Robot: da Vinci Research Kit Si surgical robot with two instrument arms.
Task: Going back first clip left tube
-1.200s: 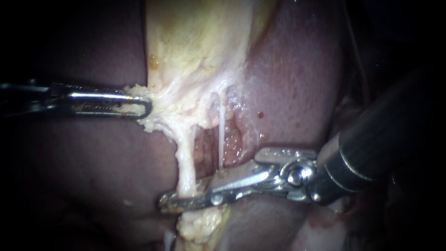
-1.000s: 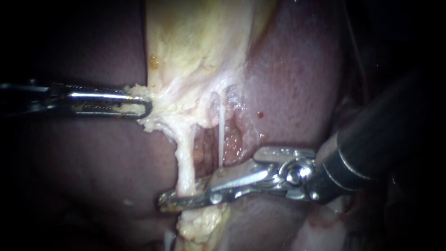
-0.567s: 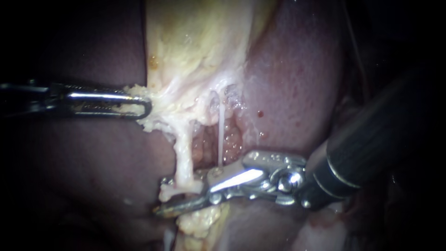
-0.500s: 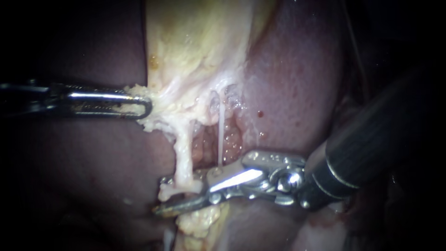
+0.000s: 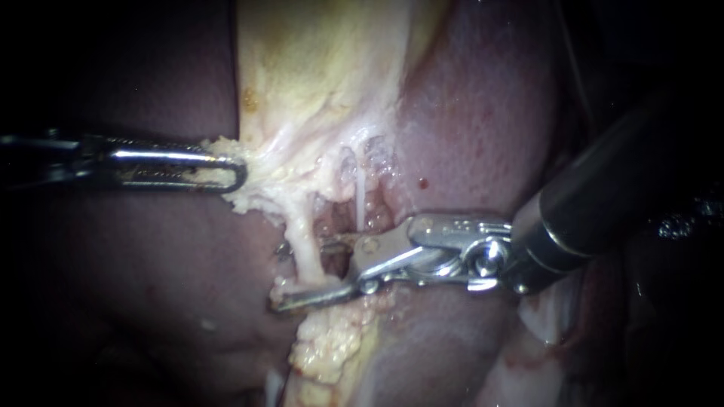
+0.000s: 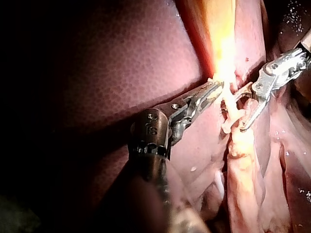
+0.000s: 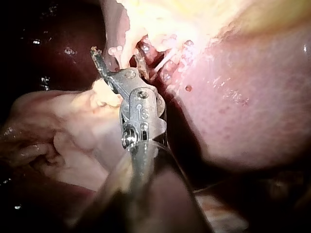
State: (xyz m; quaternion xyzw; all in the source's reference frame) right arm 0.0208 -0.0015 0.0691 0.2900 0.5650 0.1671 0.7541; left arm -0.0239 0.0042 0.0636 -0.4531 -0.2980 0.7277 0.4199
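My left instrument (image 5: 226, 172) comes in level from the left, its jaws shut on the pale edge of the gallbladder (image 5: 317, 83) and holding it taut. The left tube (image 5: 304, 245), a thick whitish strand, runs down from that edge. My right instrument (image 5: 280, 275) reaches in from the right with its jaws open, one on each side of the left tube. A thin white right tube (image 5: 360, 202) hangs just behind its upper jaw. In the left wrist view my left instrument (image 6: 217, 87) grips the tissue, and the right instrument (image 6: 238, 114) straddles the tube.
Dark red liver (image 5: 483, 128) lies on both sides of the gallbladder. A lump of yellow fatty tissue (image 5: 328, 347) sits below the right instrument's lower jaw. The right instrument's shaft (image 5: 603, 196) crosses the right of the view. I see a whitish clip on the left tube and none on the right tube.
My right instrument's jaws have opened around the left tube and moved up along it and slightly right. The left instrument has held still.
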